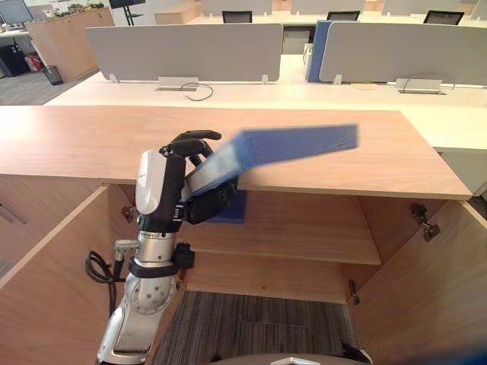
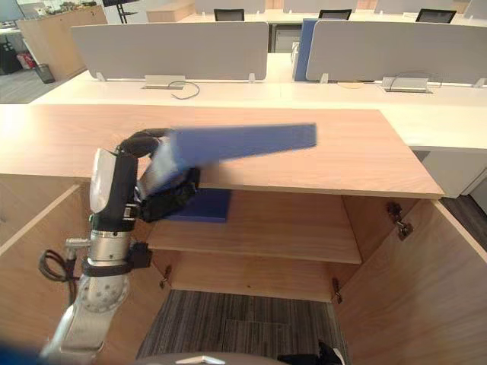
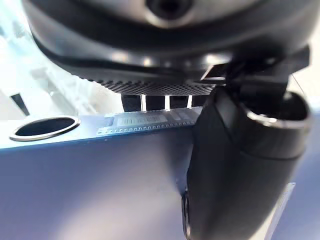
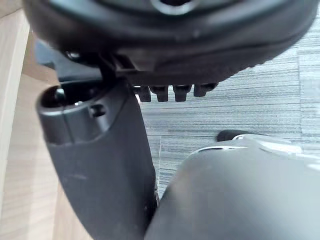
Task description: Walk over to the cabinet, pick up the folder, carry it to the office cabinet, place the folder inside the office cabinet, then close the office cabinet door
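- Bright, even overhead light falls on the cabinet top [image 1: 84, 144]; the desks [image 1: 251, 93] beyond it look almost white.
- Beneath the cabinet top, the shelf [image 1: 304, 228] lies in soft shadow.
- Just above the cabinet top, the folder [image 1: 293, 146] is smeared by motion blur.
- In the left wrist view, the left hand [image 3: 235, 165] is out of focus, with washed-out glare behind it.

Open-plan office: rows of pale desks [image 1: 342, 95] split by grey partition screens [image 1: 183, 52]; black office chairs [image 1: 237, 16] behind them; a loose cable [image 1: 202, 92] on one desk; a monitor [image 1: 14, 11] and waste bin [image 1: 52, 74] at far left; grey striped carpet [image 1: 259, 327]; low wooden cabinet [image 1: 76, 141], doors open.
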### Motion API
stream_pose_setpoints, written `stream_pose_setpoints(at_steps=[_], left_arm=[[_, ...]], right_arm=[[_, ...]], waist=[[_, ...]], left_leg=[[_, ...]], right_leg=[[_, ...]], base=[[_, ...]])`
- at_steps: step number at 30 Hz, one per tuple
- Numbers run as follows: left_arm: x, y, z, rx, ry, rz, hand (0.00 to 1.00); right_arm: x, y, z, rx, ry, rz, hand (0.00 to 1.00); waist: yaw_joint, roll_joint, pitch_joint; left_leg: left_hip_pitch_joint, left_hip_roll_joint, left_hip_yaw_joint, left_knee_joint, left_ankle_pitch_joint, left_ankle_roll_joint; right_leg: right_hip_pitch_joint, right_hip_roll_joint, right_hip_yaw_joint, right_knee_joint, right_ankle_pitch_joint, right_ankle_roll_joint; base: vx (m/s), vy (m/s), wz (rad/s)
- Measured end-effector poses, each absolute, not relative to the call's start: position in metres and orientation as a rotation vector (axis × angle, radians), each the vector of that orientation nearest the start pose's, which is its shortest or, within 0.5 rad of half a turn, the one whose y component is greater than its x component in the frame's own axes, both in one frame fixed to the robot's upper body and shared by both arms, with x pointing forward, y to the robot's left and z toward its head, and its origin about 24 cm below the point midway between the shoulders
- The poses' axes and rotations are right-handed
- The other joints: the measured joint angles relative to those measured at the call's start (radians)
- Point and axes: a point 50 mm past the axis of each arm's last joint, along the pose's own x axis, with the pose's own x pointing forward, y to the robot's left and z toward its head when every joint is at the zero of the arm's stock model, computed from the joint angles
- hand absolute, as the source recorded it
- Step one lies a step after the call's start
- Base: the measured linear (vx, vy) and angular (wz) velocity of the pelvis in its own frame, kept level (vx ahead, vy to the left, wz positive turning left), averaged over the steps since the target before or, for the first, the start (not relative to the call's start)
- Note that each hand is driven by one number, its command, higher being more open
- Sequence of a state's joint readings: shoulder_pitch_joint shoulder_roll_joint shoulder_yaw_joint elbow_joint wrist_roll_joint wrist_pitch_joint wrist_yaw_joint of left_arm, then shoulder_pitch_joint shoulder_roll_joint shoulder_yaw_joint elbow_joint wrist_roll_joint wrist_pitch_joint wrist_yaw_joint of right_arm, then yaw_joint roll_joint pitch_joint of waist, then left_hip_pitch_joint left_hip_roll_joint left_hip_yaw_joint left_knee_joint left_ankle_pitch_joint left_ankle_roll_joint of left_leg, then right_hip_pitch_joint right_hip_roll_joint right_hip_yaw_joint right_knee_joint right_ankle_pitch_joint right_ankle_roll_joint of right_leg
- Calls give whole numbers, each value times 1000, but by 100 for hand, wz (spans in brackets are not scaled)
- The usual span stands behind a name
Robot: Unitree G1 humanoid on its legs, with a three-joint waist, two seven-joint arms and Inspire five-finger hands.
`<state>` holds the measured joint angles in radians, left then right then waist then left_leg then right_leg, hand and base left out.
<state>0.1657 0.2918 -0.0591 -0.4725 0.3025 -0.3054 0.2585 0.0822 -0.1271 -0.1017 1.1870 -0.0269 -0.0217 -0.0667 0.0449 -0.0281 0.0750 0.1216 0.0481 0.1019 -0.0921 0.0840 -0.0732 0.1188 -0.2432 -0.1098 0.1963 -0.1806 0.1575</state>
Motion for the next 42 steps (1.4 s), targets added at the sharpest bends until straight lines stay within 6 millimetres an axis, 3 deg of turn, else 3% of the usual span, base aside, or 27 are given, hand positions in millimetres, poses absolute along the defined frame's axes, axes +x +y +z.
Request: stream_pose_setpoints(at_steps=[4, 7, 8, 11, 13, 18, 21, 26, 30, 32, 36, 42], left_arm=[[188, 186, 142, 113, -609, 140, 0], [174, 218, 138, -173, -603, 279, 0], [167, 227, 136, -282, -615, 318, 0], [157, 233, 133, -425, -633, 345, 0], [150, 233, 130, -452, -621, 347, 0], [147, 223, 126, -512, -593, 302, 0], [152, 214, 125, -570, -588, 244, 0], [173, 200, 117, -600, -545, 134, 0], [193, 184, 105, -567, -458, 12, 0], [198, 178, 103, -546, -436, -38, 0], [204, 167, 108, -485, -432, -145, 0], [209, 155, 102, -404, -386, -245, 0]], right_arm=[[63, -216, -158, -1, 1111, -317, 100], [70, -205, -131, 198, 870, -377, 100], [72, -199, -119, 354, 762, -407, 100], [68, -186, -87, 576, 557, -437, 100], [73, -185, -58, 604, 421, -440, 100], [118, -192, 35, 326, 7, -341, 100], [133, -190, 66, 207, -138, -330, 100], [156, -188, 92, 97, -277, -308, 100], [191, -174, 142, 54, -554, -184, 100], [200, -162, 161, 74, -662, -114, 100], [207, -142, 181, 113, -770, 47, 100], [215, -143, 171, 167, -695, 162, 100]], waist=[[-12, -1, 2], [-40, -8, 5], [-51, -16, 8], [-59, -38, 9], [-64, -43, 6], [-91, -33, 13], [-106, -24, 19], [-108, 10, 29], [-106, 18, 24], [-102, 21, 22], [-94, 26, 19], [-76, 33, -15]], left_leg=[[-6, 3, 30, 4, -1, 2], [-6, 10, 70, 5, -6, 5], [-2, 15, 84, 5, -12, 3], [0, 19, 110, 5, -23, -1], [1, 19, 133, 5, -28, 1], [13, 16, 209, 9, -42, 3], [26, 17, 236, 12, -50, 4], [35, 15, 254, 20, -60, 6], [40, 15, 253, 26, -60, 6], [40, 14, 251, 28, -60, 6], [43, 12, 240, 34, -59, 8], [50, 1, 216, 28, -53, 15]], right_leg=[[-35, 3, 34, 17, 0, 0], [-68, 11, 77, 31, 1, -2], [-75, 17, 92, 30, 3, -4], [-90, 24, 119, 30, 5, -5], [-105, 26, 142, 32, 8, -2], [-141, 34, 222, 26, 26, 10], [-143, 38, 248, 24, 30, 15], [-138, 38, 268, 18, 40, 22], [-134, 38, 270, 27, 39, 24], [-132, 37, 270, 29, 39, 25], [-118, 32, 258, 33, 36, 29], [-100, 17, 234, 33, 31, 34]], base=[[-35, 0, -22], [-21, 8, -41], [-26, 6, -29], [-21, 6, -27], [3, 28, -40], [-3, 44, -45], [2, 19, -28], [-12, 9, -13], [-34, -17, 0], [-16, -8, 1], [-16, -12, 9], [-19, -4, 11]])
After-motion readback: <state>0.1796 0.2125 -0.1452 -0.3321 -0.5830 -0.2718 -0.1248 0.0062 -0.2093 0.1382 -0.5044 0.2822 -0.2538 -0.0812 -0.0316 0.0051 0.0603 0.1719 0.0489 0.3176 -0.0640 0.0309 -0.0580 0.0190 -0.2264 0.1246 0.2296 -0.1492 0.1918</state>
